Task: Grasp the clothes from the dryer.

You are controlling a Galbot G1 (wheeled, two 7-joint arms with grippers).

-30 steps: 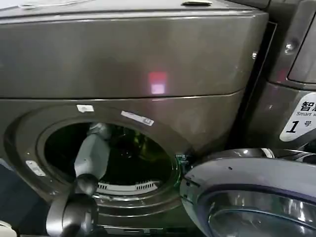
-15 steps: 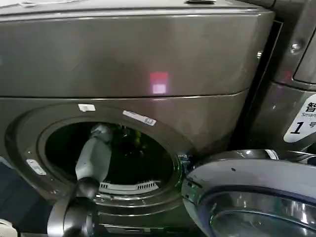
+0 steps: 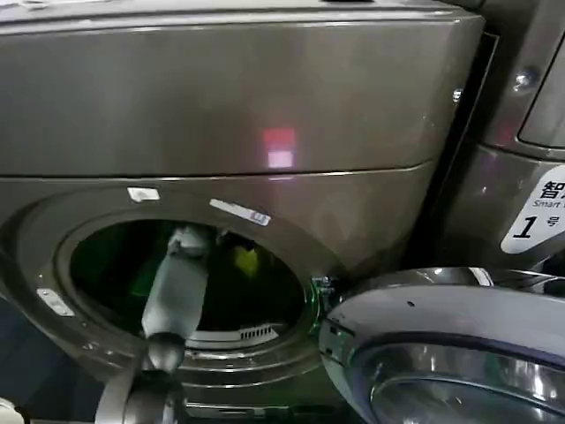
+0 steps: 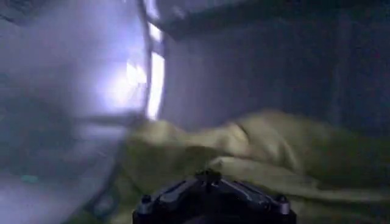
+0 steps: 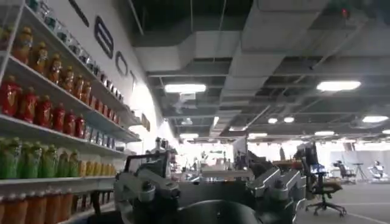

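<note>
The bronze-grey dryer point(image 3: 265, 88) stands with its round porthole open and a small red light on its front. My left arm reaches through the porthole into the dark drum. Its gripper point(image 3: 225, 240) is deep inside, beside a yellow-green piece of the clothes point(image 3: 245, 260). In the left wrist view the olive-yellow clothes point(image 4: 274, 140) lie crumpled against the drum wall, and my left gripper point(image 4: 208, 176) has its fingers drawn together at the cloth. My right gripper point(image 5: 210, 182) is held away from the dryer, open and holding nothing.
The dryer's round door point(image 3: 441, 318) hangs open at lower right, close to the porthole rim. A neighbouring machine with a white "1" label point(image 3: 532, 216) stands to the right. The right wrist view faces a shelf of bottled drinks point(image 5: 36, 109) and an open room.
My left arm has shifted slightly right and drawn back a little in the drum. A yellow-green piece of cloth now shows by the gripper where only darkness showed before.
</note>
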